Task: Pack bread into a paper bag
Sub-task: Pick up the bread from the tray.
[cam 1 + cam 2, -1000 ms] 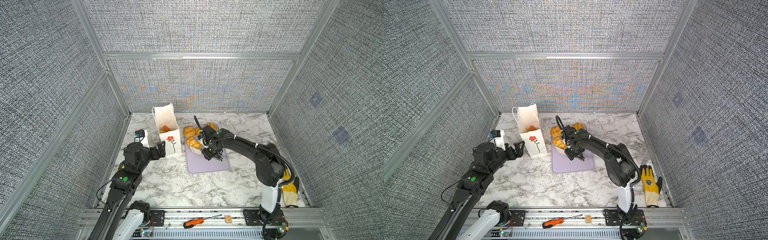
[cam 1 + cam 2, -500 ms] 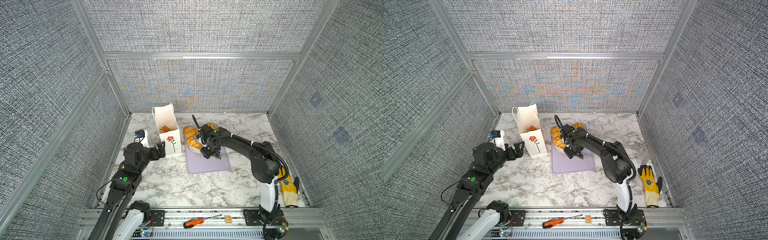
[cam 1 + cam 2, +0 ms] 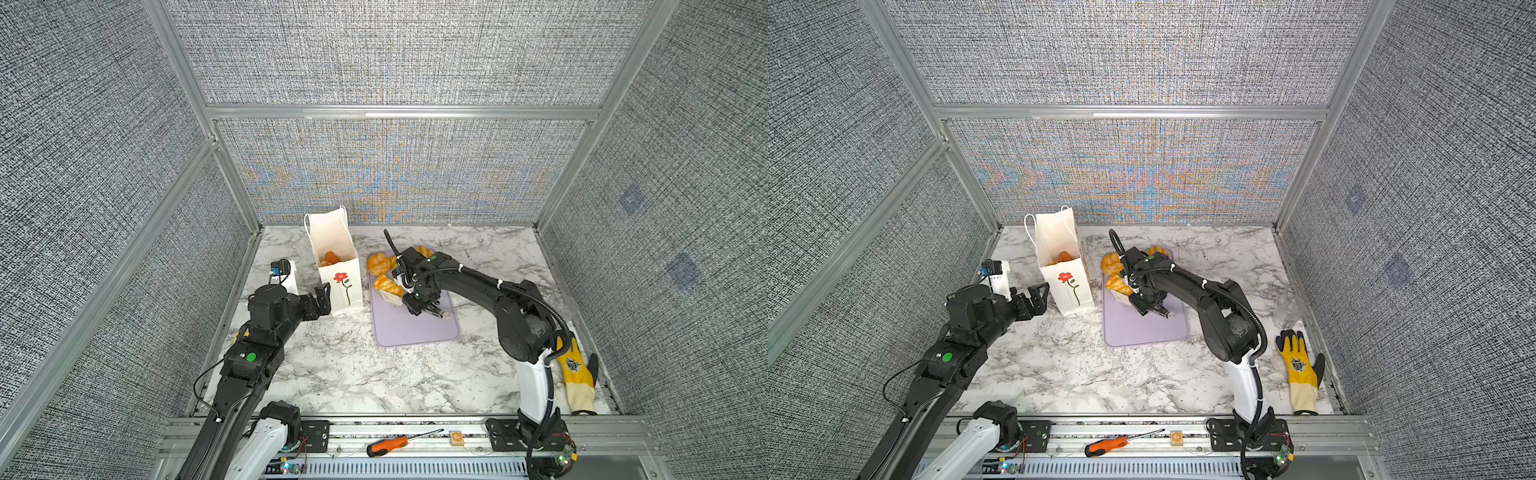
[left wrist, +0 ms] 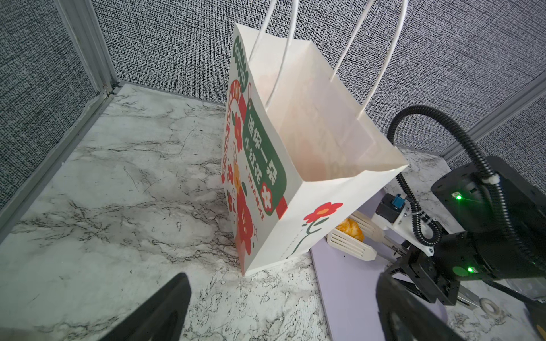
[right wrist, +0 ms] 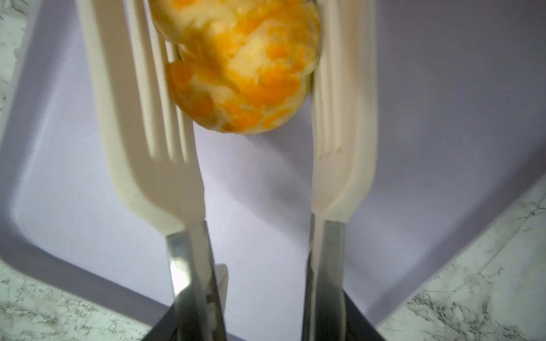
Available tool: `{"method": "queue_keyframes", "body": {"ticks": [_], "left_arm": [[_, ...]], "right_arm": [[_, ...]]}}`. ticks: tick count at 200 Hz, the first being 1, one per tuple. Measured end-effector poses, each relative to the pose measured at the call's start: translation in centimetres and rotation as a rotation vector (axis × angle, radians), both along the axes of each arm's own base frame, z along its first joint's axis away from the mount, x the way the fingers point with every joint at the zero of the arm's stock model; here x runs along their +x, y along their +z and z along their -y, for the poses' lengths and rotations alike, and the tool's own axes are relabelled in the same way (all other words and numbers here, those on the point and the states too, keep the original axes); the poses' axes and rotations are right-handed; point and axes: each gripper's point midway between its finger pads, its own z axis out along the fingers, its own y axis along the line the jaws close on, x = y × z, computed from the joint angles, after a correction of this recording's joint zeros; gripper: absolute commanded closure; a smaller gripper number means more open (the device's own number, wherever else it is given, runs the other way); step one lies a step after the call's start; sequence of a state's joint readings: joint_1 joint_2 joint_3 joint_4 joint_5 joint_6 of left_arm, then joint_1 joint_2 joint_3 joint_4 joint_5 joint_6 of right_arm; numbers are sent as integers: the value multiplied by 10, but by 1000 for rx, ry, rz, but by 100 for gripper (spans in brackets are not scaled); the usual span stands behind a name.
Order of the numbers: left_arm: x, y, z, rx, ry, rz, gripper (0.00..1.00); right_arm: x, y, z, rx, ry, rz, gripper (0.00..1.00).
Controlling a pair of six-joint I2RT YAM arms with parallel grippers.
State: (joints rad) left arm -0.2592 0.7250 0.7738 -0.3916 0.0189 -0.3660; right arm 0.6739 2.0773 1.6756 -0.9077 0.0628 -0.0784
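Bread (image 5: 240,68), glossy, mottled, between slotted tongs (image 5: 139,124)

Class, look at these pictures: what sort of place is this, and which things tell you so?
Probably a robotics test cell, not a bakery: fabric wall panels in an aluminium frame, two robot arms mounted on a front rail, a screwdriver lying on it.

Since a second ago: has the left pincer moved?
No. The left pincer stays open at the same spot, just short of the bag's near corner.
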Motion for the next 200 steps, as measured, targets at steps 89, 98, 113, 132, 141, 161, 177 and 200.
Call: {"method": "queue_keyframes", "body": {"ticks": [89, 98, 113, 132, 141, 161, 177, 200], "left_arm": [[0, 2, 0, -1, 0, 5, 1], [0, 2, 0, -1, 1, 5, 1], [0, 3, 0, -1, 3, 6, 1], [-1, 5, -3, 0, 12, 17, 1], [-1, 6, -3, 0, 15, 22, 1], [-1, 6, -3, 0, 15, 22, 1], [-1, 6, -3, 0, 15, 20, 1], [0, 5, -3, -3, 17, 18, 1]], "right_arm": [[-11, 6, 8, -15, 21, -28, 63], [-13, 10, 9, -9, 21, -25, 63], [-14, 17, 9, 7, 20, -19, 63], [-17, 24, 7, 37, 21, -19, 63], [-18, 26, 7, 47, 20, -18, 63], [-20, 28, 6, 74, 13, -26, 63], [-22, 30, 7, 92, 7, -30, 63], [-25, 35, 7, 124, 0, -29, 63]]}}
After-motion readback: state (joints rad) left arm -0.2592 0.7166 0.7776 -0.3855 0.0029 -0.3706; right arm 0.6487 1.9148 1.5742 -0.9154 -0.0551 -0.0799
